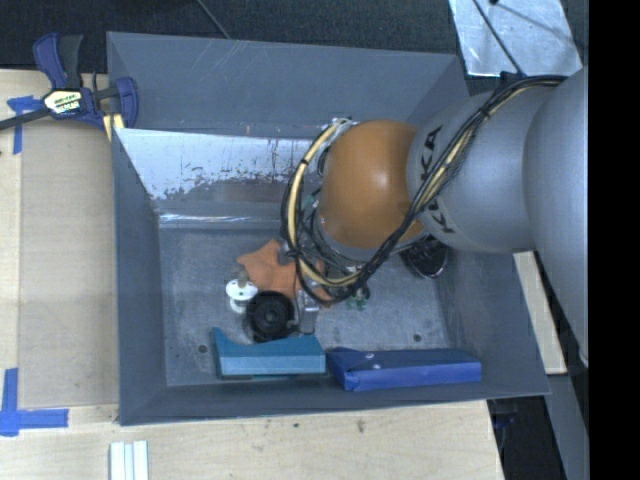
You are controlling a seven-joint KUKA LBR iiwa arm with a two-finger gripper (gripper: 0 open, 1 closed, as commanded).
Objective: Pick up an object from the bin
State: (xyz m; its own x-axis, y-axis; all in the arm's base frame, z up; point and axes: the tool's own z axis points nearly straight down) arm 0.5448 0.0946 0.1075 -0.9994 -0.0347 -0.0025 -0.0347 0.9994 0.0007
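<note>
My gripper (307, 311) reaches down into the middle of the bin, mostly hidden under the arm's wrist. Just to its left lies a black round disc-like thing (269, 318), touching or nearly touching it. A small white knob-shaped piece (238, 291) lies left of the disc. An orange crumpled piece (266, 263) sits just above them, partly hidden by the wrist. A light blue flat block (268, 358) lies directly below the gripper along the bin's front wall.
A dark blue long box (405, 369) lies along the front wall to the right of the light blue block. A black rounded thing (428, 257) sits on the right, half hidden by the arm. The left floor of the bin is bare.
</note>
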